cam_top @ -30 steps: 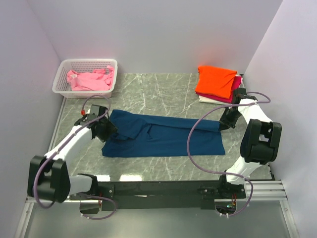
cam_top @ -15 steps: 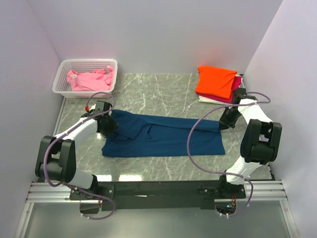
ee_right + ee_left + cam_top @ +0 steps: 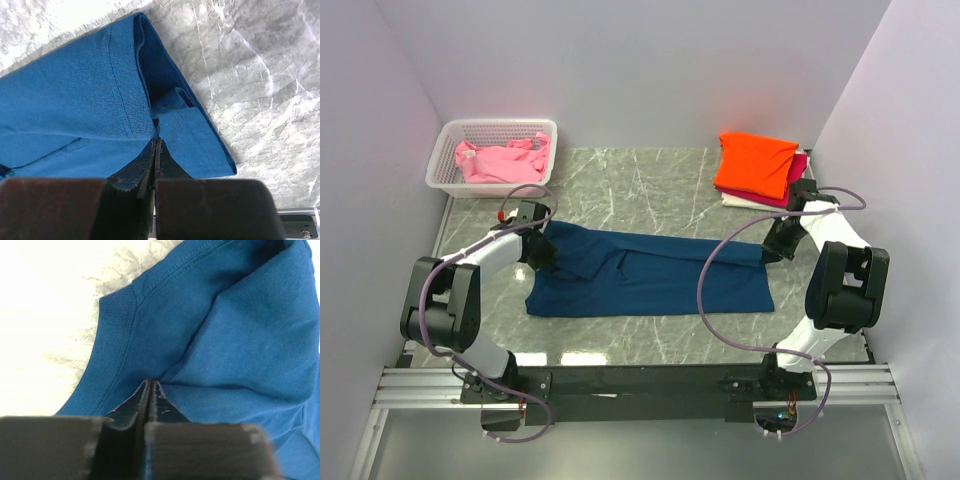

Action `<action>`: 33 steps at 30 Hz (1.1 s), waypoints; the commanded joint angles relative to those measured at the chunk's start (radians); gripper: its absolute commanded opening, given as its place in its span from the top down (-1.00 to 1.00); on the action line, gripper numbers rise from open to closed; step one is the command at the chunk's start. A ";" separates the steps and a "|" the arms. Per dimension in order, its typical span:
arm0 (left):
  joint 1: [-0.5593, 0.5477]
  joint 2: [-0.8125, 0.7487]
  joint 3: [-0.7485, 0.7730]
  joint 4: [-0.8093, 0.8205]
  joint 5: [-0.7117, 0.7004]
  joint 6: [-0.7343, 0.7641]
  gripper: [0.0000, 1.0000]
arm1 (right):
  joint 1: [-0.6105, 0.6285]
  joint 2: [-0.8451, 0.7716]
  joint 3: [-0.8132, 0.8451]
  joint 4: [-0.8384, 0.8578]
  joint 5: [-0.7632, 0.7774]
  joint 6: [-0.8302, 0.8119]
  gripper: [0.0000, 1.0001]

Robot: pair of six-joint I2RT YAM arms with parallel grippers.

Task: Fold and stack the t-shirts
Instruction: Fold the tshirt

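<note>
Top external view, from the near edge outward: the navy tee (image 3: 650,275) lies flat across the middle of the worktop (image 3: 650,190), folded into a long band with an arm at each end. Left fingers (image 3: 150,395) are pressed together on the cloth just inside the ribbed collar. Right fingers (image 3: 155,150) are likewise closed, pinching the folded hem corner at the other end. Both bites look shallow, so the likeliest trouble is cloth slipping out of one pinch as the ends are lifted or brought together, leaving the fold skewed. A pinch on the top layer alone would let the lower layers sag open. Farther back, the right arm sits just beside the stack: orange tee (image 3: 757,163) over magenta tee (image 3: 798,170) and white tee (image 3: 735,200). A wide swing could nudge it. Far left, the pink tee (image 3: 505,160) waits in the basket (image 3: 455,135).
</note>
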 commanded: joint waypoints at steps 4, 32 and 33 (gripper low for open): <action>-0.002 -0.059 0.005 0.008 0.020 0.018 0.99 | -0.014 -0.047 -0.008 0.021 -0.009 0.007 1.00; -0.010 -0.456 -0.239 -0.012 0.097 0.072 0.99 | -0.014 -0.100 -0.039 0.006 0.012 -0.018 1.00; -0.008 -0.473 -0.245 -0.017 0.097 0.072 0.99 | -0.014 -0.103 -0.040 0.004 0.014 -0.019 1.00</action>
